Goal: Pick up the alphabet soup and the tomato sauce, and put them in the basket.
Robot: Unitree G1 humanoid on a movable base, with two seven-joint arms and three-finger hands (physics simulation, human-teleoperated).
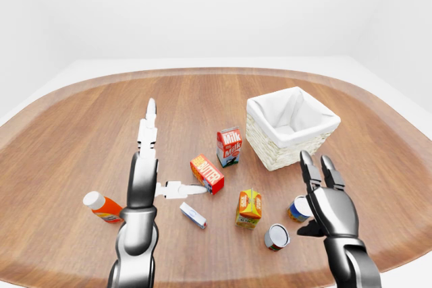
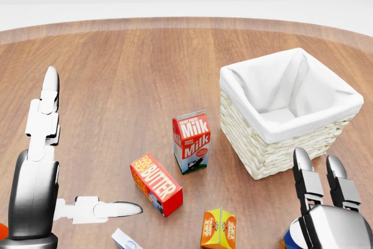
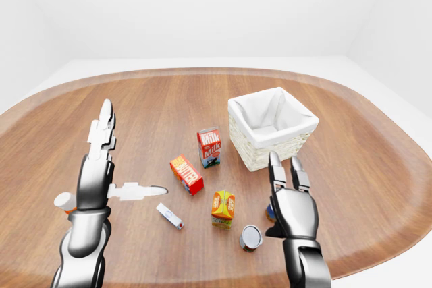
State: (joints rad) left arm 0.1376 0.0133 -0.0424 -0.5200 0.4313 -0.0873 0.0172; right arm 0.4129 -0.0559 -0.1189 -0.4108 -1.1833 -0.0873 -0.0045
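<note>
Right hand, fingers spread wide, hovered at lower right just beside a can, possibly the alphabet soup; left hand was splayed wide.
</note>
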